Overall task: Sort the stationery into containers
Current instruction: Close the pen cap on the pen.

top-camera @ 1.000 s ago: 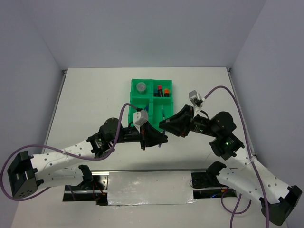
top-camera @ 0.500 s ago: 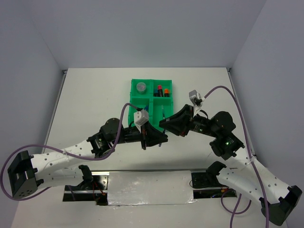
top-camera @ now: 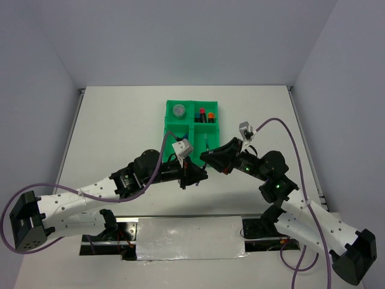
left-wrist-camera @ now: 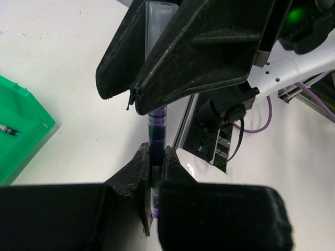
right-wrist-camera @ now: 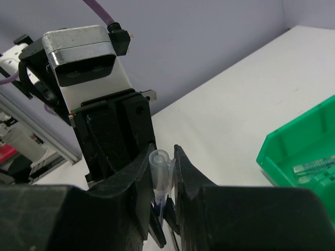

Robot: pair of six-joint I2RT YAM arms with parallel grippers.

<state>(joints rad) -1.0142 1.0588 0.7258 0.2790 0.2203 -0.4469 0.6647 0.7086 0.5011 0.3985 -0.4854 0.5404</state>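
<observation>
A thin blue pen with a clear cap (left-wrist-camera: 156, 130) is held between both grippers above the white table, just in front of the green tray (top-camera: 174, 127). My left gripper (top-camera: 201, 176) (left-wrist-camera: 155, 154) is shut on the pen's barrel. My right gripper (top-camera: 207, 158) (right-wrist-camera: 162, 157) is shut on its clear cap end (right-wrist-camera: 161, 172). The tray holds a round grey disc (top-camera: 178, 111), red-capped markers (top-camera: 203, 113) and thin pens (top-camera: 207, 143). The tray's corner shows in the left wrist view (left-wrist-camera: 21, 130) and in the right wrist view (right-wrist-camera: 301, 151).
The tray stands at the far middle of the table. A shiny metal rail (top-camera: 180, 232) runs along the near edge between the arm bases. Grey walls close in the left, right and far sides.
The right arm's elbow and wrist have dropped lower and shifted left. The left wrist has shifted slightly right. Both gripper tips stay together at the pen.
</observation>
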